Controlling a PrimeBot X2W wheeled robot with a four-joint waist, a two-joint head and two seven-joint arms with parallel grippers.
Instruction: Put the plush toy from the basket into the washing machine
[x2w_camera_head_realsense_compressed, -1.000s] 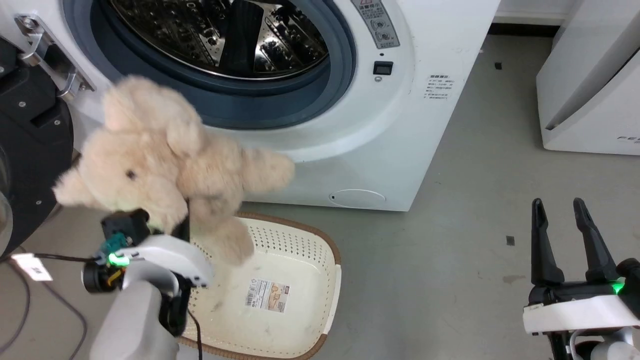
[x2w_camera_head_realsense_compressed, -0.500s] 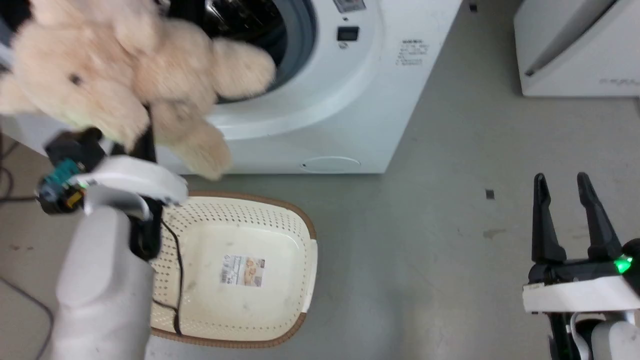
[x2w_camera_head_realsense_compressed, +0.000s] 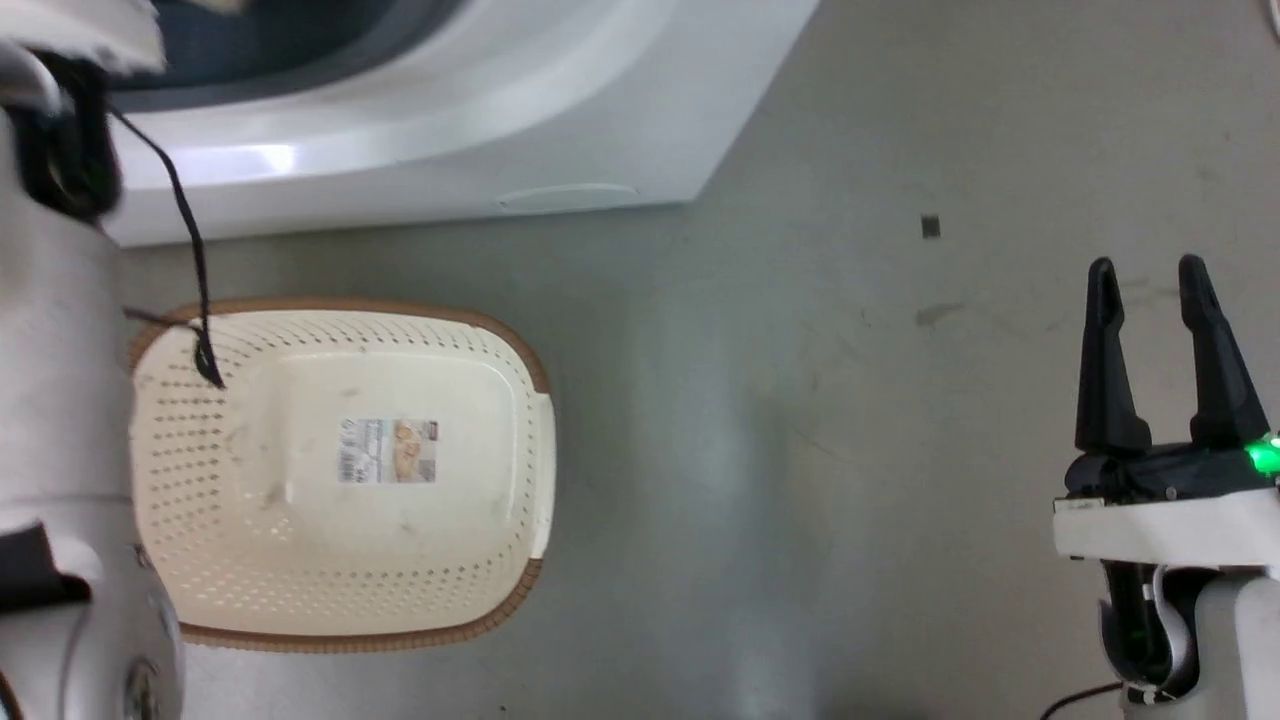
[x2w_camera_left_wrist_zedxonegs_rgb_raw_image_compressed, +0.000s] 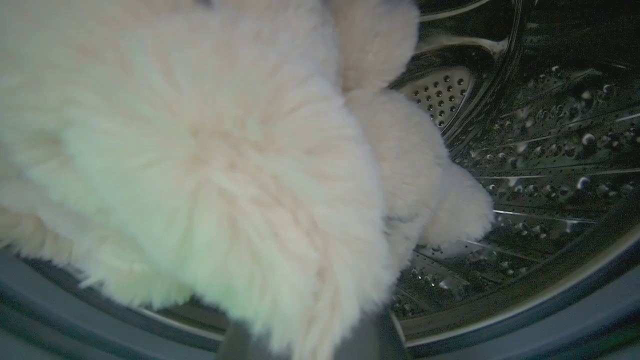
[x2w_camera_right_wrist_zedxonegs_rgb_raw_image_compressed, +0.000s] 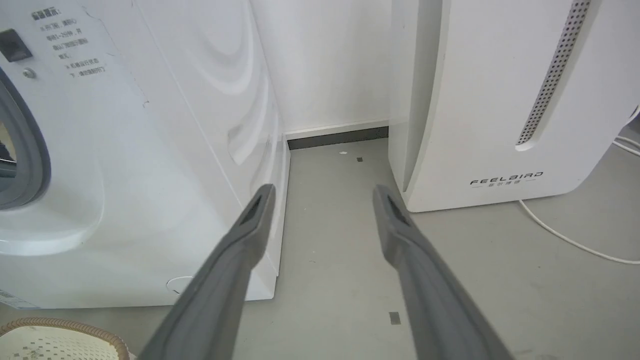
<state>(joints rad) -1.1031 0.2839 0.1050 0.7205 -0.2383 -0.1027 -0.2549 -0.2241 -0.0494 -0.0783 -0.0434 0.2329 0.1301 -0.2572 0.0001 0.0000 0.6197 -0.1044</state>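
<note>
The fluffy cream plush toy (x2w_camera_left_wrist_zedxonegs_rgb_raw_image_compressed: 200, 165) hangs in the porthole of the washing machine (x2w_camera_head_realsense_compressed: 450, 130), partly inside the shiny perforated drum (x2w_camera_left_wrist_zedxonegs_rgb_raw_image_compressed: 550, 150) and above the grey gasket (x2w_camera_left_wrist_zedxonegs_rgb_raw_image_compressed: 550, 320). My left gripper is shut on the toy. Its fingers (x2w_camera_left_wrist_zedxonegs_rgb_raw_image_compressed: 372, 342) are mostly buried in fur at the bottom edge of the left wrist view. The cream basket (x2w_camera_head_realsense_compressed: 500, 470) sits on the floor in front of the machine with nothing in it but its label sticker (x2w_camera_head_realsense_compressed: 388, 450). My right gripper (x2w_camera_head_realsense_compressed: 1146, 265) stands open over bare floor, far to the right.
My pale left forearm (x2w_camera_head_realsense_compressed: 50, 400) runs up the left edge with a black cable (x2w_camera_head_realsense_compressed: 190, 250) hanging over the basket. The white FEELBIRD appliance (x2w_camera_right_wrist_zedxonegs_rgb_raw_image_compressed: 500, 100) stands right of the washing machine (x2w_camera_right_wrist_zedxonegs_rgb_raw_image_compressed: 150, 150), with a floor gap between them and a white cord (x2w_camera_right_wrist_zedxonegs_rgb_raw_image_compressed: 575, 242).
The left arm has lifted the plush toy up from above the basket into the porthole. The head camera has tilted down, so the toy has left its view. The right gripper stays open.
</note>
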